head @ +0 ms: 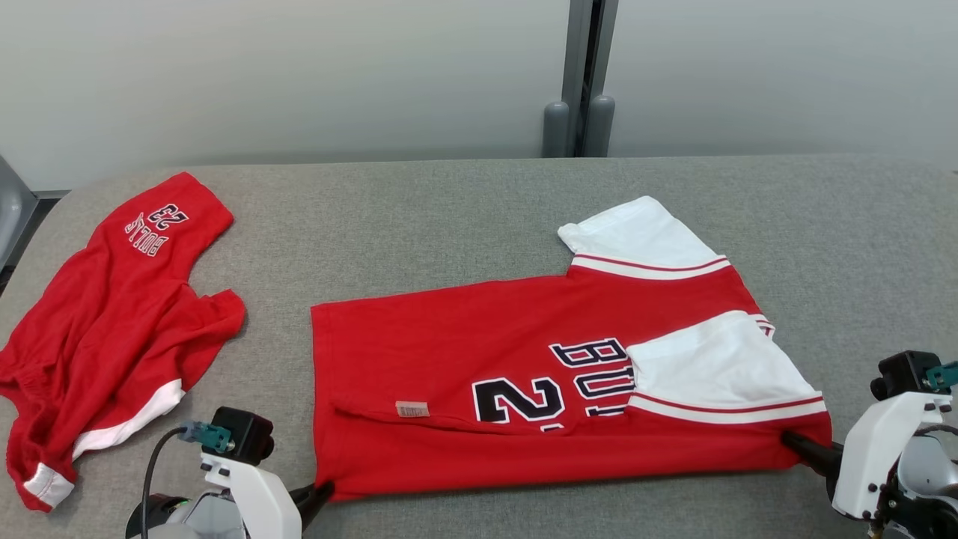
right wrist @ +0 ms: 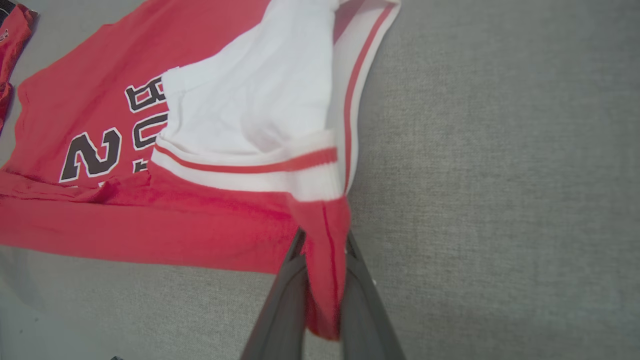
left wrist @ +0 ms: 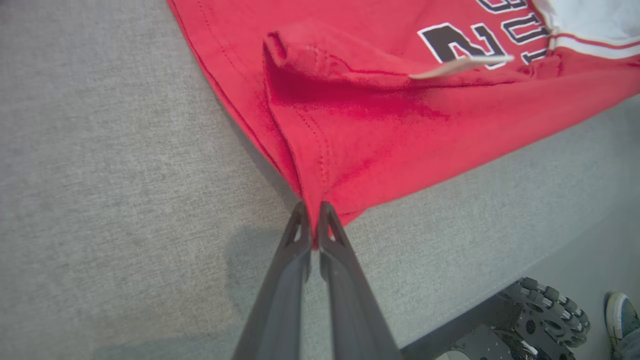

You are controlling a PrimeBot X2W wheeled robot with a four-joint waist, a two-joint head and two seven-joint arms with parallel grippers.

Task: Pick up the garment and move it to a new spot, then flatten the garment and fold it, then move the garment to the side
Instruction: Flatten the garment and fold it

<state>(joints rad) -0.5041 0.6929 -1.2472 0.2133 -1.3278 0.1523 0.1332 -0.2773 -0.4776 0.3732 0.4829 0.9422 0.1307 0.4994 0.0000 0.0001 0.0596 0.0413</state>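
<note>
Our left gripper (left wrist: 311, 210) is pinched tight on the near hem corner of the red fabric jersey with white sleeves and dark lettering (head: 464, 359), and the cloth runs up and away from its fingertips. Our right gripper (right wrist: 324, 237) is likewise clamped on the jersey, at the near shoulder corner just below the folded-in white sleeve (head: 718, 367), with a red fold bunched between its fingers. The near edge stretches in a line between the two grips, so the jersey's long axis runs from one gripper to the other. Its body lies ahead of both on the grey felt-like tabletop (head: 464, 209). We judge this hold to be brief: both arms soon let go of this edge. Well beyond the left gripper's outer side lies a crumpled second red garment (head: 112, 314), apart from our work.
</note>
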